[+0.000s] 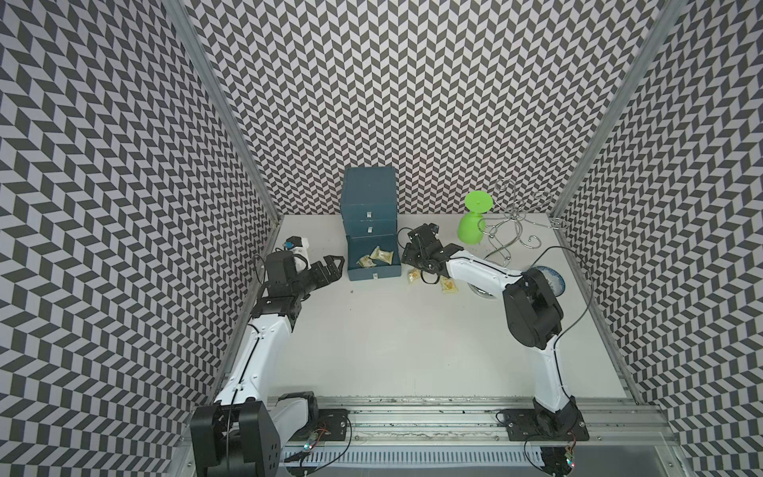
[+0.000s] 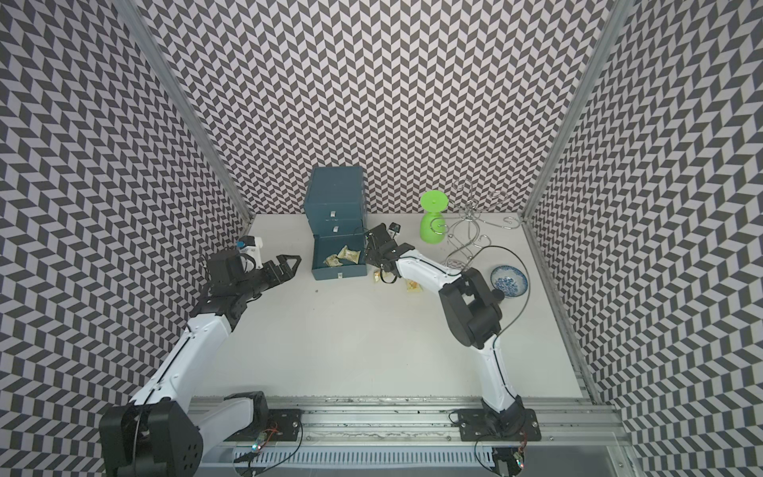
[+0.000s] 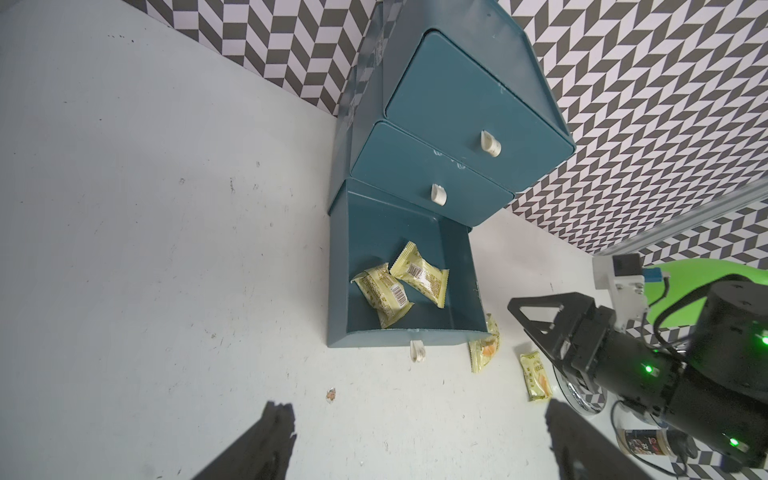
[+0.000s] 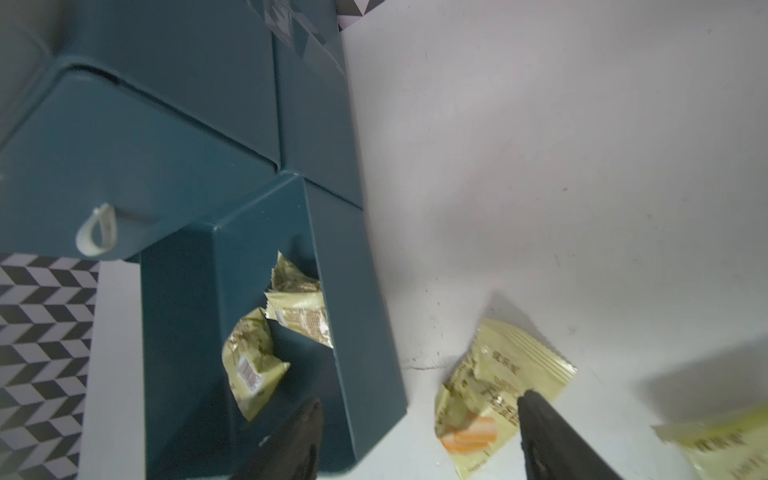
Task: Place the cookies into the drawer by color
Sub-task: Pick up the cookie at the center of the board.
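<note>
The right gripper (image 4: pixel 419 399) sits at the near edge of its wrist view, its 2 black fingers (image 4: pixel 299 436) spread wide with nothing between them. They straddle the right side wall of the pulled-out bottom drawer (image 4: pixel 365 311). Just under the outer finger, on the white table (image 4: pixel 582 166), lies a pale yellow cookie packet (image 4: pixel 494 395), its long axis slanted to that wall. A second yellow packet (image 4: pixel 715 444) lies a little farther out. Inside the drawer rest 2 more yellow packets (image 3: pixel 382 299) (image 3: pixel 419 278). The 2 upper drawers of the teal chest (image 1: pixel 369 194) are shut. The right arm is clearly the nearer one: the left gripper (image 1: pixel 330 268), also spread and empty, hangs on the drawer's far side. I judge the next pick must lift over the wall. Bare table lies in front, and the green goblet (image 1: pixel 472 223) and wire rack (image 1: pixel 516 223) stand apart behind.
</note>
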Action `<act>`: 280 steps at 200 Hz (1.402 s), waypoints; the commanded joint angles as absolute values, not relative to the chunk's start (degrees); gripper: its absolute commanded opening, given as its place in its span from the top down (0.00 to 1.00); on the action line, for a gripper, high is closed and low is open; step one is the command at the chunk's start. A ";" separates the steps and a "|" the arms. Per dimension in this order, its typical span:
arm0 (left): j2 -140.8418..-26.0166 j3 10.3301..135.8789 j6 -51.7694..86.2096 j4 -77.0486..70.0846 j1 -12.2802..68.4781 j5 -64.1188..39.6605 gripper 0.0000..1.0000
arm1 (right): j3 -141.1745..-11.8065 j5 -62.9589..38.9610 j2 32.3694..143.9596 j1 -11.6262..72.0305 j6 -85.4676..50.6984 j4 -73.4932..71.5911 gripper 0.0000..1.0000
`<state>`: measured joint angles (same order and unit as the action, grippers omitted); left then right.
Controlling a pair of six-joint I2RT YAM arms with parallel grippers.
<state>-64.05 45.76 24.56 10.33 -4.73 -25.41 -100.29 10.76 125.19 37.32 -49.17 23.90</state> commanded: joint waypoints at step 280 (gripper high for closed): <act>-62.65 44.62 25.41 8.21 -7.03 -26.92 0.02 | -81.34 18.96 127.97 42.80 -47.07 32.32 0.79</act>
<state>-64.01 44.99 25.41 9.47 -6.52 -26.68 -87.53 27.38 125.43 42.89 -47.27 27.81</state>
